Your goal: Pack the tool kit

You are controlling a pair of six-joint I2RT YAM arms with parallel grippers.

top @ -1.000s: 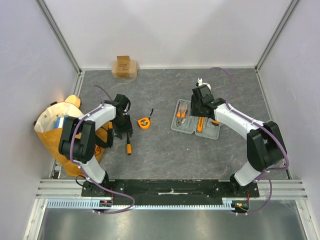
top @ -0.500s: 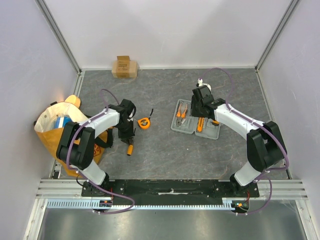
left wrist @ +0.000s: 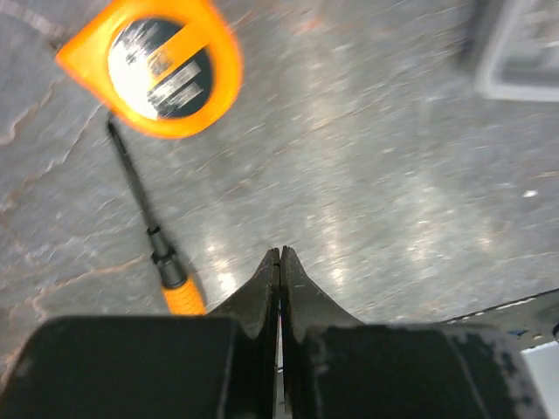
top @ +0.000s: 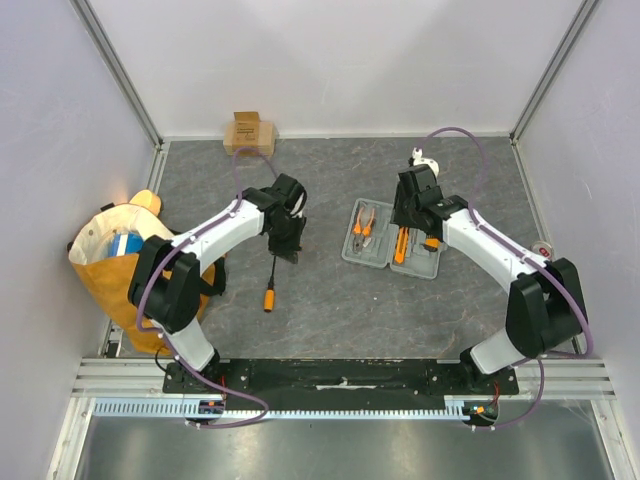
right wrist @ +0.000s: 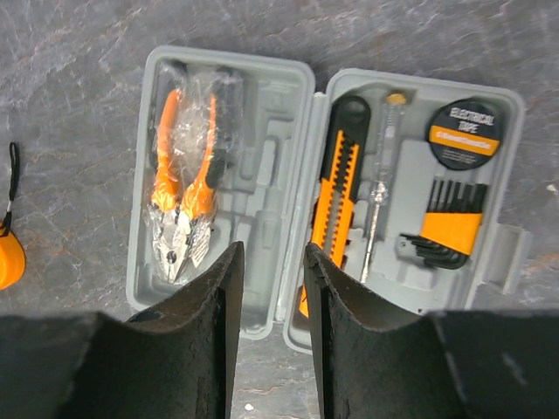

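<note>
Two YAM arms: white links, black joints.
Left arm [top: 215, 240] and right arm [top: 480, 245] are each trailed by a purple cable [top: 452, 129]; black bases [top: 190, 372] are mounted on a black plate [top: 340, 372]; fingers [right wrist: 214, 332] are matte black, tapered.

We find the enclosure lit brightly and evenly from above, its white walls [top: 350, 60] washed pale and the grey table [top: 330, 310] carrying only short, soft shadows. A warm glow spills by the yellow-orange bag [top: 105, 275]. In our left wrist view, blur smears the tape measure [left wrist: 153, 74] and screwdriver [left wrist: 144, 218], and broad glare streaks the tabletop. Our right wrist view is crisp on the open case [right wrist: 262, 113], while the fingers [right wrist: 210, 349] of the right gripper [right wrist: 272, 253] loom dark and soft-edged.
</note>
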